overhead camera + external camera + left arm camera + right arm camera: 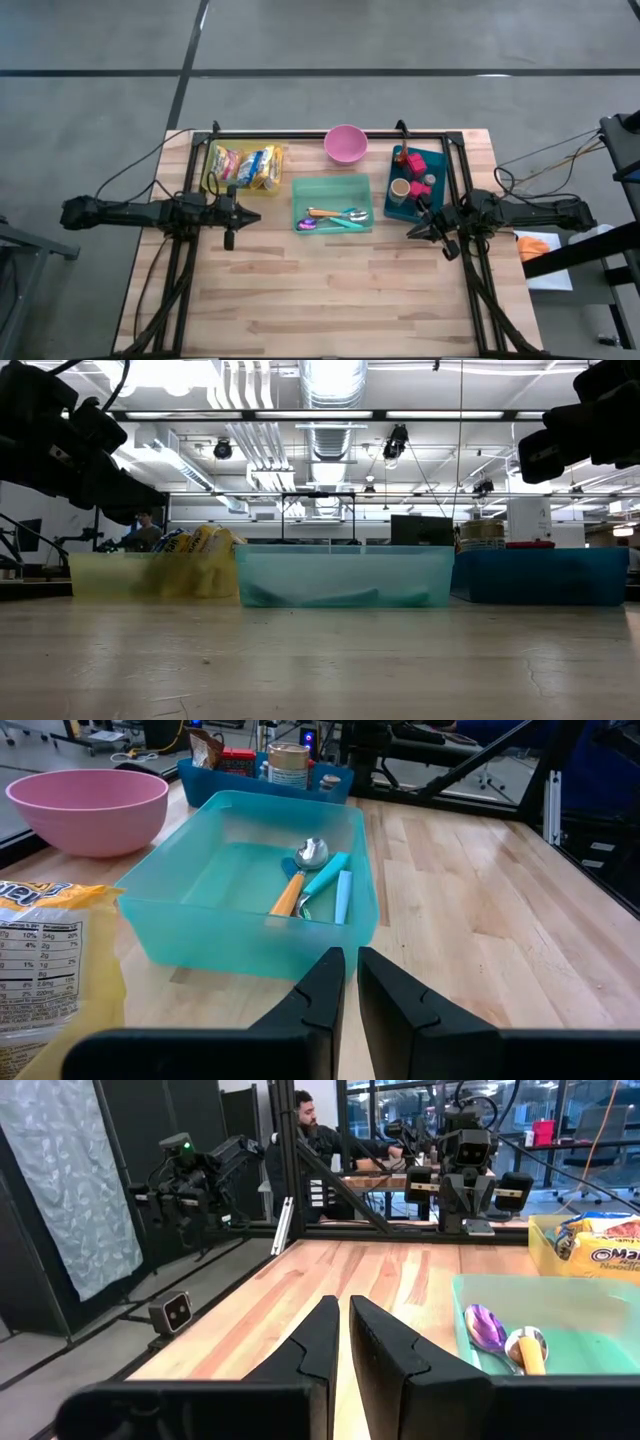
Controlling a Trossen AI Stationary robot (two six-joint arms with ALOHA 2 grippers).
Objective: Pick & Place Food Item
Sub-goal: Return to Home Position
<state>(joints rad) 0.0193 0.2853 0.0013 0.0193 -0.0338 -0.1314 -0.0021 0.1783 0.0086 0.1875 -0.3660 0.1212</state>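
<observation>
Yellow food packets (243,168) lie in a yellow bin (212,180) at the table's far left; one noodle packet (45,960) shows in the left wrist view. My left gripper (254,216) hovers slightly open, beside that bin's near right corner, pointing toward the teal bin (332,203). My right gripper (412,230) hovers shut at the table's right, just near of the blue bin (415,185), pointing toward the table's left. Neither gripper holds anything.
The teal bin (250,880) holds spoons and other utensils (315,880). A pink bowl (345,143) stands at the far edge. The blue bin holds cans and small packages. A black frame (330,133) runs around the table's back and sides. A person (310,1125) sits beyond the table.
</observation>
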